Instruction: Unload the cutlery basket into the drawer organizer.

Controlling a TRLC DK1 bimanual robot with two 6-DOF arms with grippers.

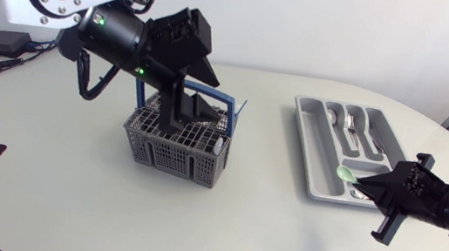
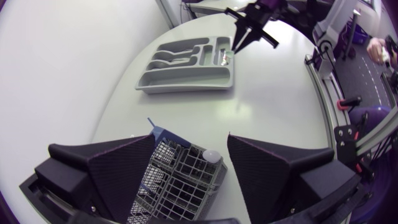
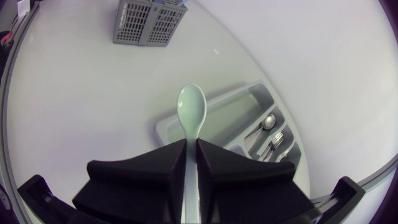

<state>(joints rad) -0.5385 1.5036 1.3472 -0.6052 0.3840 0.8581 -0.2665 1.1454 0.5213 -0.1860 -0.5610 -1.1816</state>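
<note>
Your left claw [image 2: 191, 142] hangs directly above the cutlery basket [image 1: 171, 143], fingers spread wide and gripping nothing. The basket stands near the middle of the worktop [image 1: 64, 200], and a pale rounded piece [image 2: 212, 155] sticks up at one of its corners. Your right claw [image 3: 191, 143] is clamped on the handle of a pale green spoon [image 3: 191, 107], bowl forward, over the end of the drawer organizer [image 1: 308, 146] nearest the worktop's front edge. The organizer sits toward the right edge; forks and a spoon [image 1: 352, 130] lie in its long compartments.
</note>
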